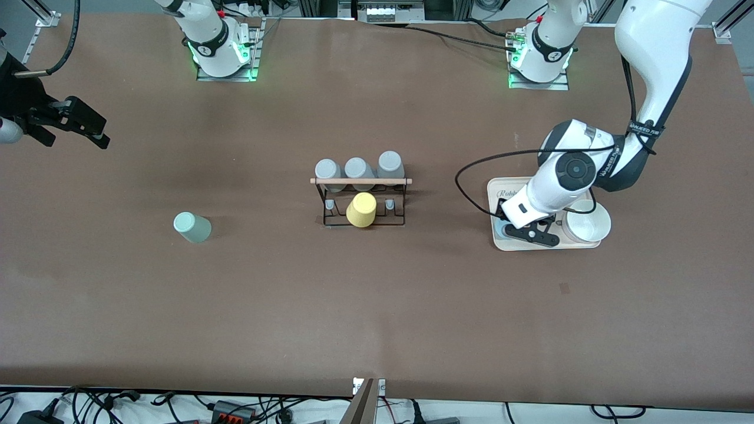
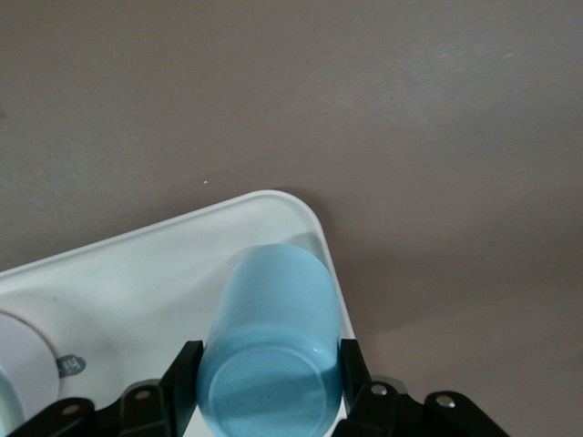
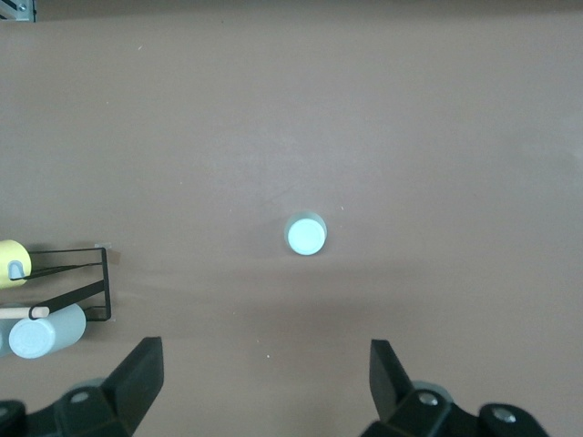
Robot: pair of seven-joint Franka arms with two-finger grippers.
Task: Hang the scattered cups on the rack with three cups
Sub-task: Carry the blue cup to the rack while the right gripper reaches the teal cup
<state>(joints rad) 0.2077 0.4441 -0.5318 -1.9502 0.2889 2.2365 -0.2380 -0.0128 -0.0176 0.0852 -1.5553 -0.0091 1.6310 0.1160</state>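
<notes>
The light blue cup lies in the cream tray, and only a sliver of it shows in the front view. My left gripper is down at the tray, its fingers pressed on both sides of that cup. The mint-green cup stands alone on the table toward the right arm's end and shows in the right wrist view. My right gripper hangs open and empty high over that end. The black rack at mid-table carries three grey cups and a yellow cup.
A white bowl sits in the tray beside the blue cup. The rack's wooden rod runs across its top. Bare pegs stand on either side of the yellow cup.
</notes>
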